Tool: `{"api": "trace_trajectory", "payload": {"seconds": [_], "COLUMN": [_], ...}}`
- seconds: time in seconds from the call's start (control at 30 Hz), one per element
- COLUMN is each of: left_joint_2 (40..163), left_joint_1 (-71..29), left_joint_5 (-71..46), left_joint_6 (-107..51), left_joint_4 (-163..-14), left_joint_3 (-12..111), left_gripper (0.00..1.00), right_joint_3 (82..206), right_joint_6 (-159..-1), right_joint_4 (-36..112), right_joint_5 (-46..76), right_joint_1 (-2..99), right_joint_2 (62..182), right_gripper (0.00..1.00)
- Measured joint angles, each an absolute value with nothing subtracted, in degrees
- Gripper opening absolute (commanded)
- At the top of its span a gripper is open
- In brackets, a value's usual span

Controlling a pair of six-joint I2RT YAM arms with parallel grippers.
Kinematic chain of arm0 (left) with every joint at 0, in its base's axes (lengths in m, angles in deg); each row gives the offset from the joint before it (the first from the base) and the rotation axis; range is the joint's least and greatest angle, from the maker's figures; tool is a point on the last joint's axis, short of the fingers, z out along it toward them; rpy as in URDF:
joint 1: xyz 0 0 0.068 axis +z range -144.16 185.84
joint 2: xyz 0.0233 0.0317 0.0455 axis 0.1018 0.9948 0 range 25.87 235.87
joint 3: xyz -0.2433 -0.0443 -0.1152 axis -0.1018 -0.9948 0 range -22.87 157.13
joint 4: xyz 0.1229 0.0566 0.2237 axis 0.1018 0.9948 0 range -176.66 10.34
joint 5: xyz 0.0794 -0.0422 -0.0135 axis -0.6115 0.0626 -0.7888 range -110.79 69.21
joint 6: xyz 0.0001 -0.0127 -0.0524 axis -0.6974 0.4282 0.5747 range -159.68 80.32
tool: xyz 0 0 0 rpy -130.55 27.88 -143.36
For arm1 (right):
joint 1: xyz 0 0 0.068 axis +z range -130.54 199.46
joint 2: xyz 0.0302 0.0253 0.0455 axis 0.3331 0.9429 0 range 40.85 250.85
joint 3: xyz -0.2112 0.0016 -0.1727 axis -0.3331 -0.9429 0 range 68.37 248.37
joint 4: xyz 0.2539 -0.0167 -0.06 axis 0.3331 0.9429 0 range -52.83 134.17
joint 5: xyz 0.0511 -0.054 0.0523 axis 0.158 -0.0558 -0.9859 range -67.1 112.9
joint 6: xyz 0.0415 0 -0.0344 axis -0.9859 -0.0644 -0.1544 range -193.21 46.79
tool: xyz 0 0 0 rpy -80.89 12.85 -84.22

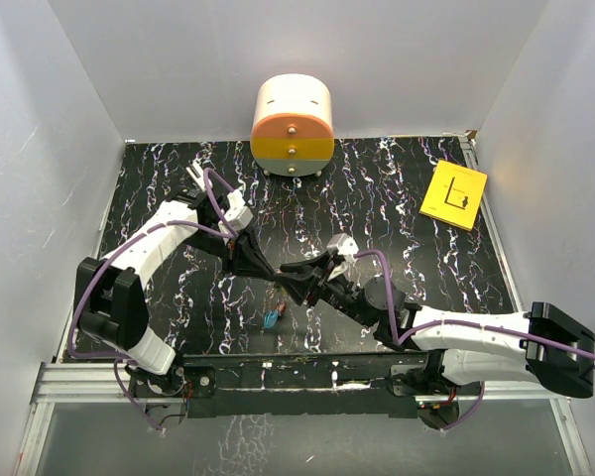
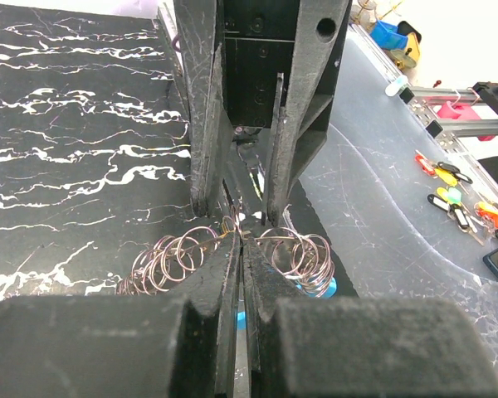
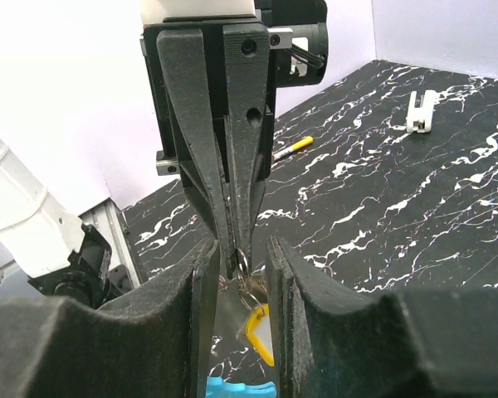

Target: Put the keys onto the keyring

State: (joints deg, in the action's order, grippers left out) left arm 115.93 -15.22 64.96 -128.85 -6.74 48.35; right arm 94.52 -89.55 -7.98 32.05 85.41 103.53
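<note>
My left gripper [image 1: 275, 273] and right gripper [image 1: 299, 281] meet tip to tip above the middle of the black marbled table [image 1: 397, 213]. The left gripper [image 2: 242, 236] is shut on the thin wire keyring [image 3: 243, 267], which carries a yellow tag [image 3: 257, 327]. The right gripper [image 3: 241, 249] has its jaws apart, one on each side of the ring and tag. A blue key [image 1: 273, 317] hangs from the ring just below the grippers. It also shows in the right wrist view [image 3: 236, 388]. No green or red key shows on the table.
A cream and orange round box [image 1: 293, 124] stands at the back centre. A yellow card [image 1: 454, 194] lies at the back right. A white clip [image 3: 418, 110] and a yellow pen [image 3: 292, 148] lie on the table. Several coloured tags [image 2: 452, 195] lie off the table.
</note>
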Motion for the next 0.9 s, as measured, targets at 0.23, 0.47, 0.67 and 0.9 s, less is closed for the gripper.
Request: {"api": "trace_trajectory", "payload": {"seconds": [0.23, 0.47, 0.67, 0.9], "left_joint_2": [114.9, 114.9, 114.9, 114.9], "left_joint_1": [-15.2, -15.2, -15.2, -15.2], "left_joint_5": [65.0, 65.0, 64.9, 65.0], "left_joint_6": [-128.5, -128.3, -128.3, -128.2], "left_joint_4": [-6.7, -6.7, -6.8, -6.8], "left_joint_3": [48.4, 48.4, 48.4, 48.4], "left_gripper": [0.00, 0.00, 0.00, 0.00], "right_joint_3": [94.3, 94.0, 94.0, 94.0], "right_joint_6": [-89.6, -89.6, -89.5, -89.6], "right_joint_4": [-8.4, -9.6, -10.3, -10.3], "right_joint_5": [32.0, 32.1, 32.0, 32.0], "right_joint_1": [85.4, 85.4, 85.4, 85.5], "right_joint_2": [103.7, 104.0, 105.0, 105.1], "right_gripper": [0.33, 0.30, 0.21, 0.23]}}
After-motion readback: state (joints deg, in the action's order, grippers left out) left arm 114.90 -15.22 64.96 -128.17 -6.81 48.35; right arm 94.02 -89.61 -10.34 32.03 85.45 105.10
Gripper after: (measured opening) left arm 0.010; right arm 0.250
